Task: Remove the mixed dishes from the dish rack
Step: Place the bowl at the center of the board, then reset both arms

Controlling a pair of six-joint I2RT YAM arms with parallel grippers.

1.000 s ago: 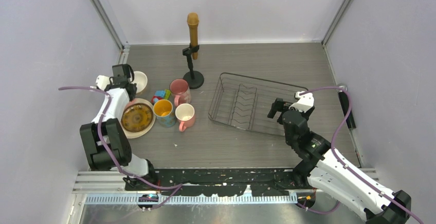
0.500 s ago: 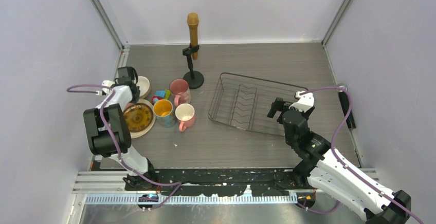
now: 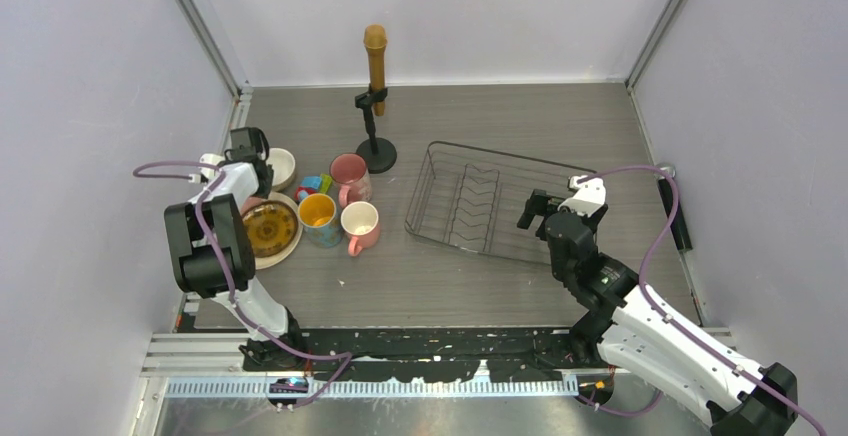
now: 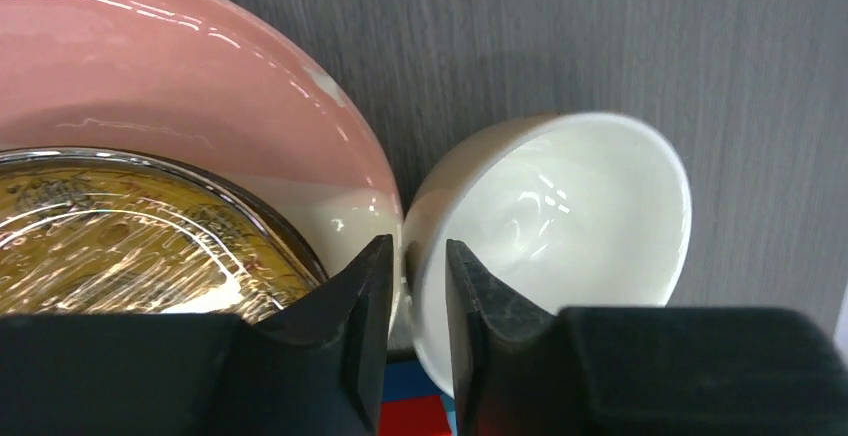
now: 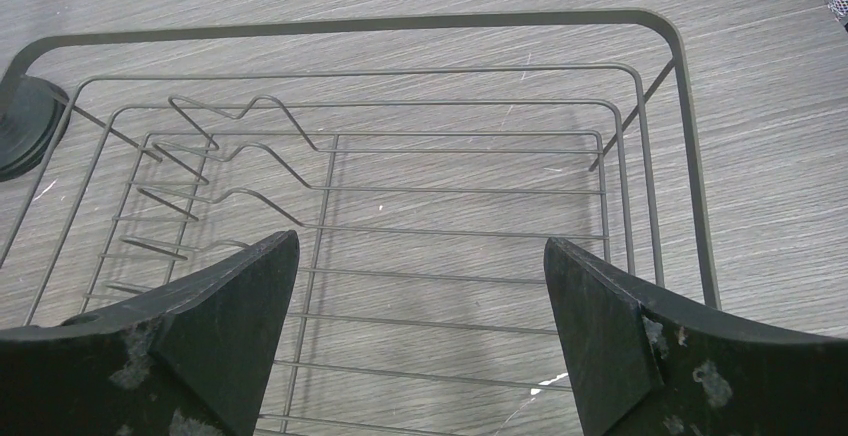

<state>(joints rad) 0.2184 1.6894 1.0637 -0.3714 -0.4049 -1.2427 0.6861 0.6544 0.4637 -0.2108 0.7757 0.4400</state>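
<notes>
Grey wood-grain table (image 3: 500, 276), lilac walls (image 3: 450, 16); right tool (image 5: 420, 246) gapes, left tool (image 4: 417, 248) straddles bowl (image 4: 560, 206), grip unclear.

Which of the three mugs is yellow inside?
The mug nearest the large plate; the far pink mug and near pink mug show no yellow.

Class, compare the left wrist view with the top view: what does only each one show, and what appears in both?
Only the left wrist view shows that the left tool has its fingers narrowly apart, with the rim of the cream bowl in the gap. Only the top view shows three mugs, the empty wire rack, the microphone stand and the right tool at the rack's near edge. Both show the bowl, the pink plate and the yellow plate lying on it.
</notes>
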